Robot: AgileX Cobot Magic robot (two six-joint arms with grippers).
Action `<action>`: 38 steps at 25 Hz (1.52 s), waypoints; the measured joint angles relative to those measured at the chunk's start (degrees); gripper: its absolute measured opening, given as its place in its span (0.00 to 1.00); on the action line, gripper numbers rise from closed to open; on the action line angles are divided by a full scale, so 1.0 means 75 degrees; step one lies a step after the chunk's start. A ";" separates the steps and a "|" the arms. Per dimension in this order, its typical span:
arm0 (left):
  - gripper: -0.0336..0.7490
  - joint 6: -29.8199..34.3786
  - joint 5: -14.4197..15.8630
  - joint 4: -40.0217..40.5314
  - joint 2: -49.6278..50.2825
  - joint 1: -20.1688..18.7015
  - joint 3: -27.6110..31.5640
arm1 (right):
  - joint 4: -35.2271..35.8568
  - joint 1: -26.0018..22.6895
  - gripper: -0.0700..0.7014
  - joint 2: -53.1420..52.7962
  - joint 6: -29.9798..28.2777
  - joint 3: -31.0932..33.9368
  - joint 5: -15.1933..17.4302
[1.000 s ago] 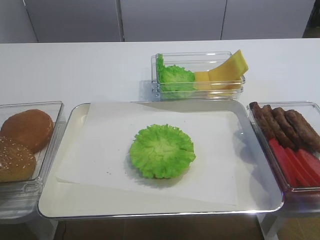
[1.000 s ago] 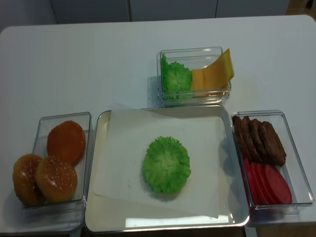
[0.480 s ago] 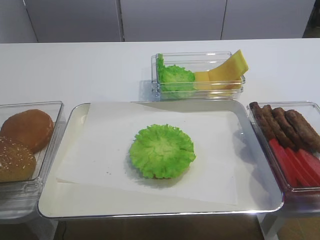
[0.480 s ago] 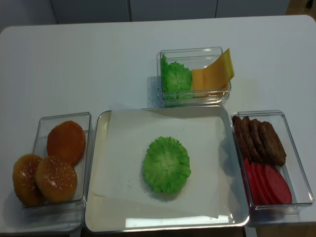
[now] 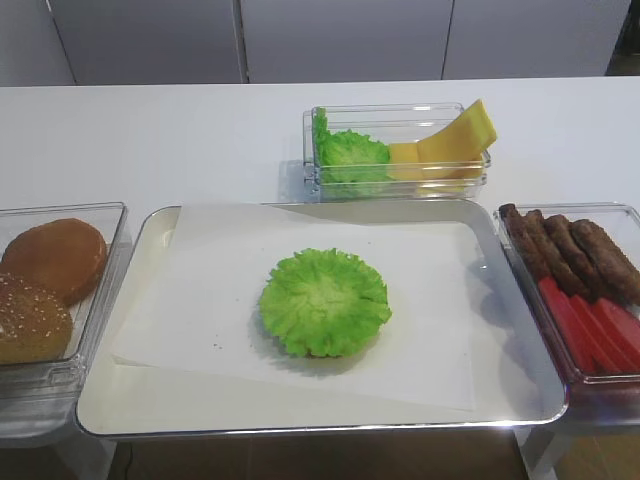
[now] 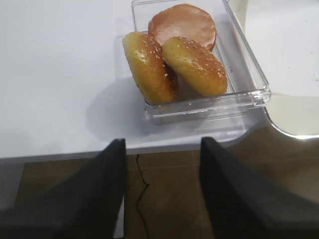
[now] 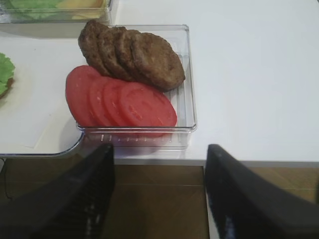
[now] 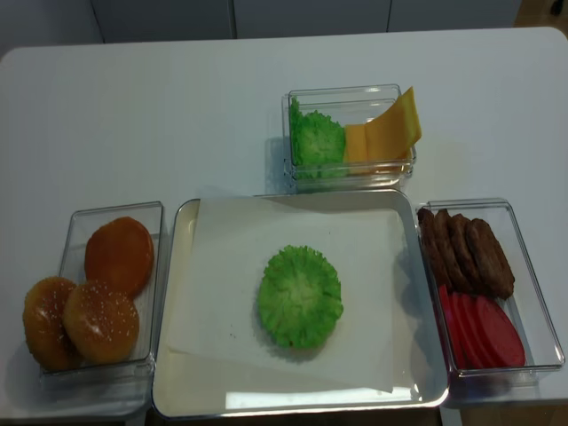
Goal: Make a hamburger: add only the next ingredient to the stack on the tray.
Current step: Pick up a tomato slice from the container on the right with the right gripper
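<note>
Lab-style food-assembly mock-up, plain white desk, pale cabinet panels behind, clear plastic bins of sorted burger ingredients, paper-lined metal tray, brown floor below, no kitchen fittings visible

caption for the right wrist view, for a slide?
Open right gripper hangs off the table edge short of the clear bin holding overlapping tomato slices and brown meat pieces.

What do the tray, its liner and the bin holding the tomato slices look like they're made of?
The tray: polished metal, judging by its mirror-bright rim. Liner: matte white paper, thin and creased. Bin: clear rigid plastic, probably; the tomato slices show through its glossy walls.
</note>
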 joint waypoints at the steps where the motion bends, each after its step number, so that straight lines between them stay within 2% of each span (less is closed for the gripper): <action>1: 0.50 0.0000 0.0000 0.0000 0.0000 0.0000 0.0000 | 0.0000 0.0000 0.67 0.0000 0.0000 0.0000 0.0000; 15: 0.50 0.0000 0.0000 0.0000 0.0000 0.0000 0.0000 | -0.0082 0.0000 0.67 0.0000 0.0076 0.0000 -0.0016; 20: 0.50 0.0000 0.0000 0.0000 0.0000 0.0000 0.0000 | 0.0342 0.0000 0.67 0.0170 0.0076 -0.0249 -0.0344; 22: 0.50 0.0000 0.0000 0.0000 0.0000 0.0000 0.0000 | 0.0388 0.0000 0.67 0.0657 0.0061 -0.0381 -0.0462; 24: 0.50 0.0000 0.0000 0.0000 0.0000 0.0000 0.0000 | 0.0388 0.0000 0.67 0.1282 -0.0077 -0.0492 -0.0779; 27: 0.50 0.0000 0.0000 0.0000 0.0000 0.0000 0.0000 | 0.0388 0.0016 0.67 0.2335 0.0019 -0.0728 -0.1621; 29: 0.50 0.0000 0.0000 0.0000 0.0000 0.0000 0.0000 | 0.0495 0.0048 0.67 0.3056 0.0154 -0.0874 -0.2010; 32: 0.50 0.0000 0.0000 0.0000 0.0000 0.0000 0.0000 | 0.0773 0.0064 0.67 0.4028 0.0197 -0.1141 -0.2216; 35: 0.50 0.0000 0.0000 0.0000 0.0000 0.0000 0.0000 | 0.1016 0.0064 0.65 0.4895 0.0197 -0.1542 -0.2235; 38: 0.50 0.0000 0.0000 0.0000 0.0000 0.0000 0.0000 | 0.1301 0.0212 0.63 0.5714 -0.0218 -0.2060 -0.2153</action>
